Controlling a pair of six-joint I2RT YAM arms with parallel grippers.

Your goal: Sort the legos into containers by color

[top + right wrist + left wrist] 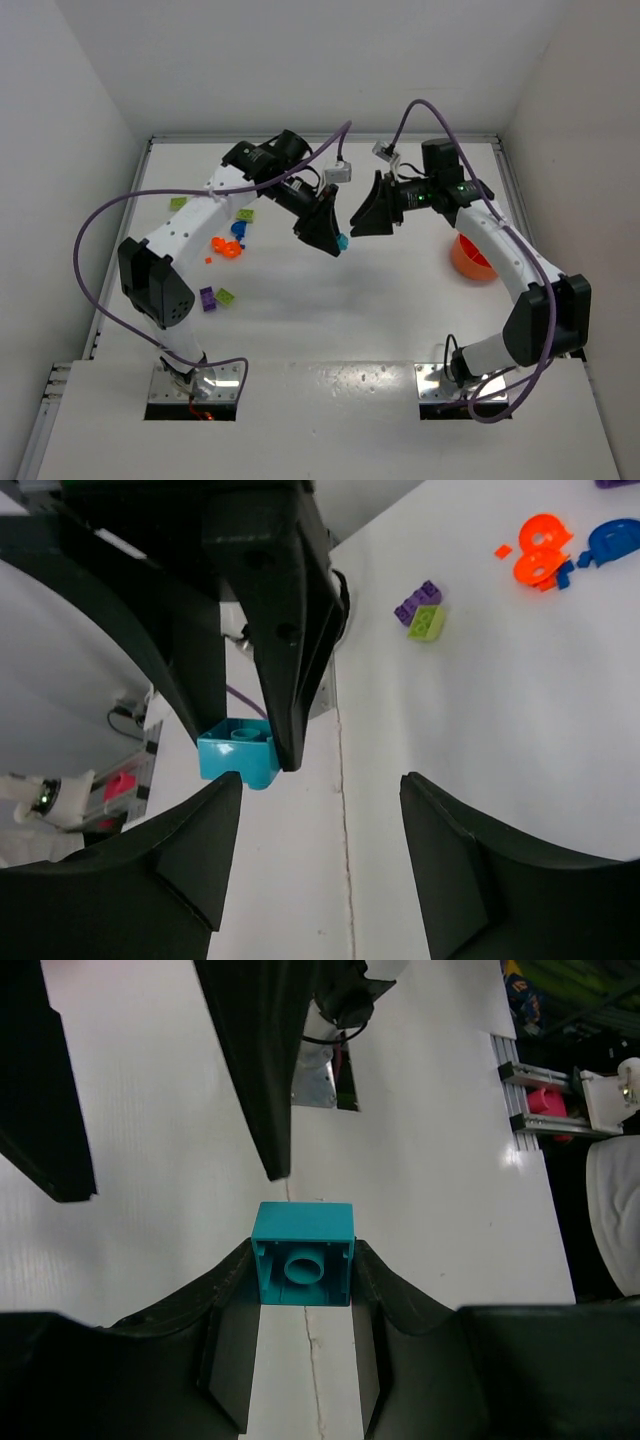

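top view, left gripper (pixel 328 236): clenched on a teal brick (pixel 342 242), above mid-table
top view, right gripper (pixel 362 218): jaws spread, tips facing the left gripper and near the brick; can't tell contact from here
top view, orange tub (pixel 472 258): on the table at right, partly under the right arm, well apart from the teal brick
top view, loose bricks (pixel 226 248): orange, blue, lime and purple, scattered on the left of the table beside the left arm
left wrist, teal brick: pinched between both fingers, hollow underside to camera; a dark finger of the right gripper ends just beyond its far edge
right wrist, right gripper: released, nothing between its fingers; teal brick sits in the left gripper's tips, just beside one right fingertip
right wrist, background: purple brick (pixel 417 601) touching lime brick (pixel 427 624) on the table
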